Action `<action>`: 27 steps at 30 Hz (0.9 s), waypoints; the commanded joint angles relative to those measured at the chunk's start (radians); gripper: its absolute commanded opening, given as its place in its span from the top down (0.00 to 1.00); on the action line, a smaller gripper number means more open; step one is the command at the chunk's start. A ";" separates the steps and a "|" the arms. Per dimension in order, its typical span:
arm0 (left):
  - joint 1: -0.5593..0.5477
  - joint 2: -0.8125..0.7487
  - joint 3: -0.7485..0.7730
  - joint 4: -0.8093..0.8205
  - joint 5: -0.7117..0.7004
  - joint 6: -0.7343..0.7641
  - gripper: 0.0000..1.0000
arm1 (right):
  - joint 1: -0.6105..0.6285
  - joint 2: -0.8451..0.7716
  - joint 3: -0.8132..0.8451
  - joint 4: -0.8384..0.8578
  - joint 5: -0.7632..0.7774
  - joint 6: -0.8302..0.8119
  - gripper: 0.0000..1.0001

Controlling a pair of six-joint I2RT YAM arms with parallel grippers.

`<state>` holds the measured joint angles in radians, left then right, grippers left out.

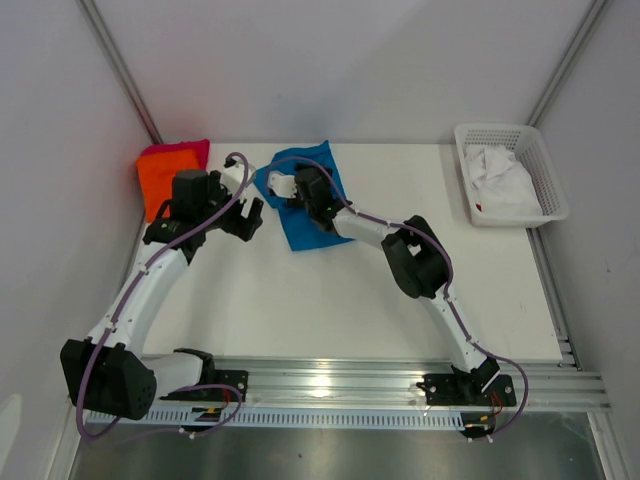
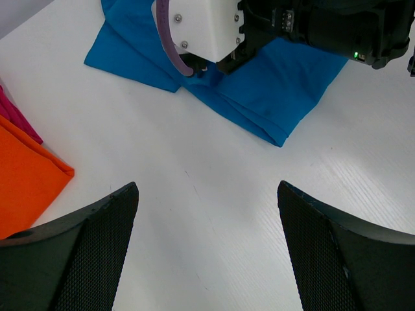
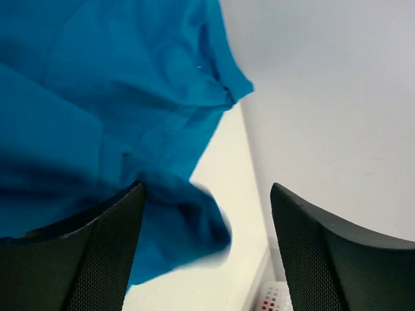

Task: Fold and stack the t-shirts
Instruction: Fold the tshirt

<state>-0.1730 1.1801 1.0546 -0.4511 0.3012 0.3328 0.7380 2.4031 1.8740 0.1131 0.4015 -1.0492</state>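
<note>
The bright blue t-shirt (image 1: 312,157) lies partly folded at the back middle of the table. My right gripper (image 1: 283,187) hovers over its middle. In the right wrist view that gripper (image 3: 207,194) stands open, and a blurred flap of the blue t-shirt (image 3: 97,84) hangs loose by its left finger, held by neither. The orange t-shirt (image 1: 158,180) rests folded on the pinkish-red one (image 1: 185,150) at the back left. My left gripper (image 1: 243,218) is open over bare table between the stack and the blue shirt (image 2: 279,97), with nothing between its fingers (image 2: 207,194).
A white lattice basket (image 1: 545,165) holding crumpled white cloth (image 1: 500,180) stands at the back right. Grey walls close in the table's left, back and right sides. The right arm's wrist (image 2: 201,29) sits to the right of the left gripper.
</note>
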 commanded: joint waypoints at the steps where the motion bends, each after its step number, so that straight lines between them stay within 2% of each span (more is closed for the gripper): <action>1: -0.010 0.007 0.005 0.022 0.027 0.003 0.10 | -0.011 0.001 0.053 0.132 0.054 -0.055 0.20; 9: -0.010 0.006 -0.001 0.019 0.024 0.006 0.10 | -0.038 0.099 0.172 0.230 0.114 -0.169 0.19; 12: -0.010 0.006 -0.001 0.015 0.023 0.008 0.10 | -0.043 0.096 0.206 0.200 0.114 -0.149 0.18; 15: -0.010 -0.002 -0.002 0.012 0.019 0.011 0.10 | -0.042 -0.011 0.186 -0.113 0.009 0.029 0.19; 18: -0.011 -0.019 -0.015 0.012 -0.011 0.041 0.10 | -0.032 -0.167 0.038 -0.321 -0.135 0.115 0.20; 21: -0.011 -0.031 -0.024 0.023 -0.051 0.067 0.09 | -0.011 -0.332 -0.221 -0.389 -0.232 0.136 0.20; 22: -0.010 -0.034 -0.025 0.025 -0.066 0.071 0.09 | 0.007 -0.442 -0.278 -0.410 -0.287 0.140 0.19; 25: -0.010 -0.040 -0.031 0.041 -0.082 0.075 0.09 | 0.047 -0.614 -0.430 -0.544 -0.375 0.166 0.19; 27: -0.010 -0.034 -0.028 0.054 -0.085 0.072 0.09 | 0.113 -0.668 -0.511 -0.642 -0.389 0.184 0.14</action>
<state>-0.1772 1.1694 1.0264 -0.4450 0.2401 0.3840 0.7776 1.8648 1.4399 -0.3546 0.1345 -0.9253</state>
